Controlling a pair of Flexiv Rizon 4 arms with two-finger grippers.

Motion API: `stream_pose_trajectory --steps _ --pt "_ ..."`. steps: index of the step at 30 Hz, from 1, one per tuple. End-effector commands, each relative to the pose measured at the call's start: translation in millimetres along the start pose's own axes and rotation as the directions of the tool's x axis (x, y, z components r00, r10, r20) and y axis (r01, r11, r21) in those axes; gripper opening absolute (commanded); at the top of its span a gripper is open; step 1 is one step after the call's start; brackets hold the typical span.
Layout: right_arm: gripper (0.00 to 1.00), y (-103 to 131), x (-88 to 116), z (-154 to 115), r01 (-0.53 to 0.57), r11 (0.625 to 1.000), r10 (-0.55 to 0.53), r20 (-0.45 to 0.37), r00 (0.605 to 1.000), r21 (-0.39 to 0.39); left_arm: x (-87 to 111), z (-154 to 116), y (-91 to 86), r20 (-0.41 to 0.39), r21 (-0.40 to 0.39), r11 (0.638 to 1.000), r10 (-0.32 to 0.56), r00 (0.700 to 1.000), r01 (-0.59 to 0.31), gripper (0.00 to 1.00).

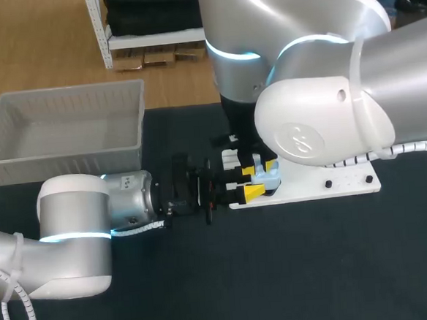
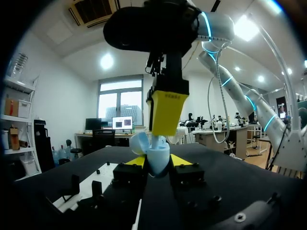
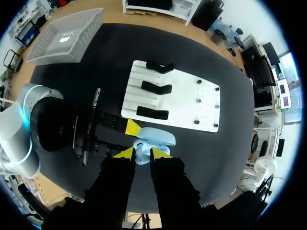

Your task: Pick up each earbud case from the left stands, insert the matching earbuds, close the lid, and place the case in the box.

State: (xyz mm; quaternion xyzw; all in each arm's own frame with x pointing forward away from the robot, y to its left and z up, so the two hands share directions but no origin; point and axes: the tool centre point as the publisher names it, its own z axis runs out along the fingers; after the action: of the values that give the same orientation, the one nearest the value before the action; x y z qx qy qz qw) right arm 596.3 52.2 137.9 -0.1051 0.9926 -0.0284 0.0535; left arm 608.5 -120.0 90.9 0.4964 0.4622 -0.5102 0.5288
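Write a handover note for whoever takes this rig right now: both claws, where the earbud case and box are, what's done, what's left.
Left claw: shut on the light blue earbud case, lid open, beside the white stand board.
Right claw: down over that case from above; grip cannot be told.
Box: far left of the table, no case visible inside.
Done: case off its stand; the three black stands look bare.
Left: confirm earbuds are in, close the lid, put the case in the box.

Right end effector over case; stands close beside; open lane toward box.
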Motion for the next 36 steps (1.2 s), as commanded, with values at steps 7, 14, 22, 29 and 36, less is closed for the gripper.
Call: stream_pose_trajectory --steps 7,14,22,29,36 --pt "0.00 -1.2 0.0 3.0 -0.001 1.000 0.001 -0.007 1.000 -0.003 0.1 -0.4 -1.0 0.002 -0.003 1.000 0.001 1.000 -0.001 0.00" --pt "0.00 -1.5 0.4 4.3 -0.001 1.000 0.001 -0.011 1.000 -0.005 0.1 -0.4 -1.0 0.002 -0.003 1.000 0.001 1.000 -0.001 0.00" --pt "0.00 -1.6 1.1 6.7 0.007 1.000 -0.007 -0.014 1.000 -0.006 0.1 -0.4 -1.0 0.002 -0.003 1.000 0.001 1.000 -0.001 0.00" --pt "0.00 -1.7 1.9 9.4 0.016 1.000 -0.016 -0.023 1.000 -0.004 0.1 -0.4 -1.0 0.002 -0.003 1.000 0.001 1.000 -0.001 0.00" --pt "0.27 -1.5 1.7 10.0 0.019 1.000 -0.019 -0.022 1.000 -0.003 0.1 -0.4 -1.0 0.002 -0.003 1.000 0.001 1.000 -0.001 0.00"
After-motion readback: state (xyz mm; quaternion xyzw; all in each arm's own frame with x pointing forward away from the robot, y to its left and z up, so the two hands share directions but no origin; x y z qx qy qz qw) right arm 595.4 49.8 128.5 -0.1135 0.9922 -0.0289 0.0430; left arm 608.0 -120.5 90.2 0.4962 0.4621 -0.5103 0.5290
